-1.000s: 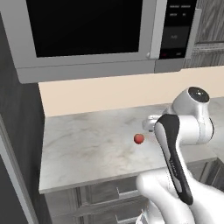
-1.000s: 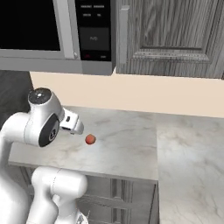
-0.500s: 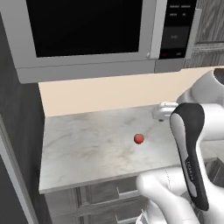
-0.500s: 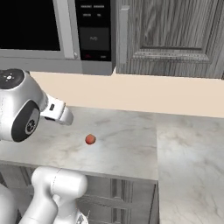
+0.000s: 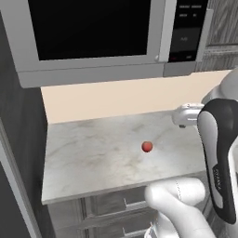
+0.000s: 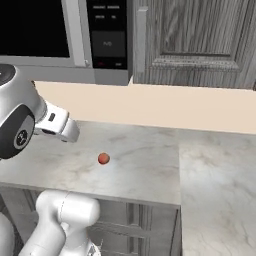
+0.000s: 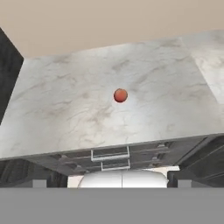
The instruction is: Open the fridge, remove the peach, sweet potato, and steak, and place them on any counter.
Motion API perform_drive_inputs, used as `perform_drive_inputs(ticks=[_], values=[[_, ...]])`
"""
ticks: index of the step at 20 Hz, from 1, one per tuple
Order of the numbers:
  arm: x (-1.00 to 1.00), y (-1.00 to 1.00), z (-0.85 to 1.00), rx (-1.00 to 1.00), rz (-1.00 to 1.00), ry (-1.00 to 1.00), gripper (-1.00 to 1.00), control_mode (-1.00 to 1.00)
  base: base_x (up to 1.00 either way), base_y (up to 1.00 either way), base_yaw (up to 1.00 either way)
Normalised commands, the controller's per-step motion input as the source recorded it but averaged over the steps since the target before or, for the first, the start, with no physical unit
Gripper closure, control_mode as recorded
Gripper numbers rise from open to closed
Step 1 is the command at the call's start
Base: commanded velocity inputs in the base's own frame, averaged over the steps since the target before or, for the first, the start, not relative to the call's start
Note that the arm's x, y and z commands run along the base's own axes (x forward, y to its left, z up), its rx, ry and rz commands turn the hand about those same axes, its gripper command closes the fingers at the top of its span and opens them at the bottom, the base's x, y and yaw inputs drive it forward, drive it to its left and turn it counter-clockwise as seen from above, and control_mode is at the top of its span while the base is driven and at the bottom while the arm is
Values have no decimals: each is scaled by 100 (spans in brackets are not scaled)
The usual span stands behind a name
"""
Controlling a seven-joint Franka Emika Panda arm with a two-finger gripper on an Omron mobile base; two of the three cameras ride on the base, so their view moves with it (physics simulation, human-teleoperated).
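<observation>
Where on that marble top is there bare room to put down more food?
Nearly all of the counter is bare. The peach sits alone near the middle. Wide free patches lie between it and the dark fridge wall, along the beige backsplash, and on the adjoining slab. Nowhere is crowded.

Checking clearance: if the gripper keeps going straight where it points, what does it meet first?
Probably the counter top, close to the peach near the hand view's centre. Nothing else shows in between, though depth is unclear.
</observation>
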Motion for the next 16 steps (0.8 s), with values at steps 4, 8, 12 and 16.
perform_drive_inputs(ticks=[4, 8, 12, 16], values=[[0, 0, 0, 0, 0, 0, -100, 100, -92, 0, 0], [0, 0, 0, 0, 0, 0, -100, 100, -100, -15, 0], [0, 0, 0, 0, 0, 0, -100, 100, -100, -15, 0], [0, 0, 0, 0, 0, 0, -100, 100, -100, -7, 0]])
